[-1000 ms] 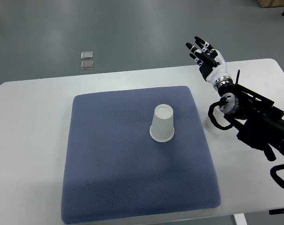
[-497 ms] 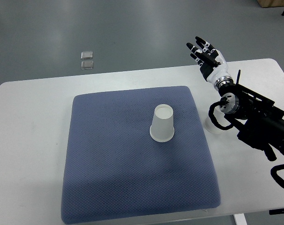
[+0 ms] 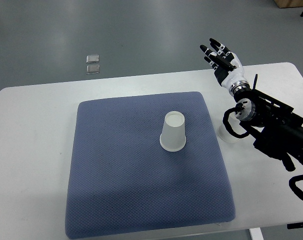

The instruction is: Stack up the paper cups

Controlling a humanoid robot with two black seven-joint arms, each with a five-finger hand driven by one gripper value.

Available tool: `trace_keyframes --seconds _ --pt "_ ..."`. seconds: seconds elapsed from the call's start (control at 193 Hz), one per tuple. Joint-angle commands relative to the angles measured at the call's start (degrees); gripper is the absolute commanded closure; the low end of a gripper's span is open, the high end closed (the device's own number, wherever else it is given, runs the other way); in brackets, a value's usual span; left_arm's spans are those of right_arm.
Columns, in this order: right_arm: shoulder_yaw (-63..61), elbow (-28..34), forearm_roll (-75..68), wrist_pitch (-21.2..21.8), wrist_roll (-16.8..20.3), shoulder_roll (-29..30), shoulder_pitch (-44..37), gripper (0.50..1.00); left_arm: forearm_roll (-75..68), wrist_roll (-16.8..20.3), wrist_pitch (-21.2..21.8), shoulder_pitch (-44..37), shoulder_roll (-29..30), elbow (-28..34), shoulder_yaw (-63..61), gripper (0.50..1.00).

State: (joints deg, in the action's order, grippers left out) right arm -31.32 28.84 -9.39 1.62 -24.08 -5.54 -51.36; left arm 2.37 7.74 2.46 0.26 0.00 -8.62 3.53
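One cup (image 3: 173, 131) is standing upside down, rim down, near the middle of the pad (image 3: 116, 170), slightly toward its right edge. That makes it a steady base, and the mouth-down pose means another cup would have to come over it the same way, judging by the task.

A second cup (image 3: 227, 135) is sitting on the bare table (image 3: 36, 150) just off the pad's right edge, mostly hidden under the arm's cables, so whether it is upright cannot be told.

The right hand (image 3: 223, 61) is hovering at the table's far edge near its right corner, fingers spread wide and holding nothing, well apart from both cups. The left hand is not showing.

Counting: two cups, one pad, one hand, and two small squares (image 3: 93, 64) lying on the floor beyond the table.
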Motion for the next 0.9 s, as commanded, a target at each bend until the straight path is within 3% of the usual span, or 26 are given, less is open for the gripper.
trace_keyframes --seconds 0.0,0.456,0.684,0.751,0.896 --pt "-0.1 0.0 0.0 -0.1 0.1 0.0 -0.1 0.587 0.0 0.0 0.0 0.0 0.0 0.0 0.1 0.5" --pt "0.6 1.4 0.7 -0.2 0.3 -1.5 -2.8 0.587 0.0 0.0 0.0 0.0 0.0 0.0 0.0 0.5" --pt "0.8 4.6 20.0 0.9 0.6 -8.8 -5.4 0.589 0.0 0.0 0.0 0.0 0.0 0.0 0.0 0.5" --pt "1.6 8.4 26.9 3.6 0.6 -13.4 -5.7 0.589 0.0 0.0 0.0 0.0 0.0 0.0 0.0 0.5" --pt "3.4 16.1 38.7 14.0 1.1 -23.5 -7.8 0.591 0.0 0.0 0.0 0.0 0.0 0.0 0.0 0.5"
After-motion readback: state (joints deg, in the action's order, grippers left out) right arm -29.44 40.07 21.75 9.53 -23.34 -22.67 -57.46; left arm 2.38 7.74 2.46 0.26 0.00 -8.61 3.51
